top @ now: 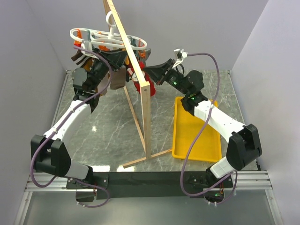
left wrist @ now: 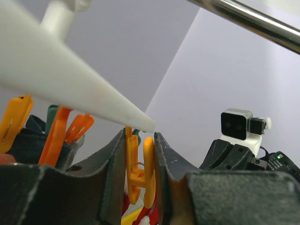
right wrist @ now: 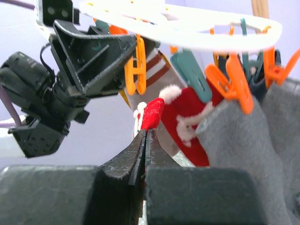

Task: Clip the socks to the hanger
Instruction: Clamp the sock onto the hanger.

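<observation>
Two black-and-white robot arms reach up under one white plastic clip hanger [right wrist: 197, 29], which hangs from one tall wooden rack [top: 146, 108] standing on a grey marble table [top: 108, 136]; one yellow tray [top: 208, 145] lies to the right, its left rim near the rack's foot; plain walls close in the table on both sides; the two grippers crowd together beneath the hanger, near each other, with the rack's slanted slat between them in the top view; the left gripper [left wrist: 139, 145] is clenched on one orange clip [left wrist: 140, 173], a finger pressing each side of it, just under the hanger's ring; the right gripper [right wrist: 145, 140] is pinched tight on the tip of a red sock [right wrist: 152, 113] with white trim, holding it up just below that clip; a larger red piece [right wrist: 180, 112] hangs just behind under a teal clip [right wrist: 190, 77], and whether it is a second sock cannot be told; one grey sock [right wrist: 243, 154] hangs from another orange clip to the right, and one brown-striped sock [right wrist: 154, 75] hangs behind; several more orange and teal clips dangle round the ring.
</observation>
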Controlling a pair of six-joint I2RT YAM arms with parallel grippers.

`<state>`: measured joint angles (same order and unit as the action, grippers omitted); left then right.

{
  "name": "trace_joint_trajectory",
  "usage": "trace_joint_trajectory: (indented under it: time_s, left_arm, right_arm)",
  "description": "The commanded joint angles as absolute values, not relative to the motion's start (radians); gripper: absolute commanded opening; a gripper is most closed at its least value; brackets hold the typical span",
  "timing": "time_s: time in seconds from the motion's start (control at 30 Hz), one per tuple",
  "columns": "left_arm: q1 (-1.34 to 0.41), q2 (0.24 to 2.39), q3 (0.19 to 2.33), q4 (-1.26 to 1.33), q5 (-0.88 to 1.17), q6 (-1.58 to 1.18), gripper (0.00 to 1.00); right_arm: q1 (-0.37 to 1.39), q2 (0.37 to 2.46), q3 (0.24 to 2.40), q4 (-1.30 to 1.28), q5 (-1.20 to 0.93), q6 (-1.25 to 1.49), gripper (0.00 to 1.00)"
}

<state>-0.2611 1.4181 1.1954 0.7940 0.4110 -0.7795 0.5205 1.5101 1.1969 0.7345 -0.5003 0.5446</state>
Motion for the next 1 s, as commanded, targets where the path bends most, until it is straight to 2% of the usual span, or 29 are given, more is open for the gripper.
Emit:
trace_joint_trajectory:
  time_s: [0.0,0.53,0.97]
  left_arm:
    - [-0.265,1.355,1.178,0.887,0.304,-0.796,0.14]
    - [-0.270,1.359,1.163,0.959,0.339,-0.845,0.14]
    - [-0.270,1.344,1.161,0.951,0.342,-0.830,0.14]
  right_arm:
    - [0.532,1.528,1.276,0.815,-0.529,0.560,0.00]
    - [0.561,1.614,1.368,0.844,-0.552,0.595,0.00]
    - [0.563,1.635,1.364,0.861,-0.509,0.618,0.00]
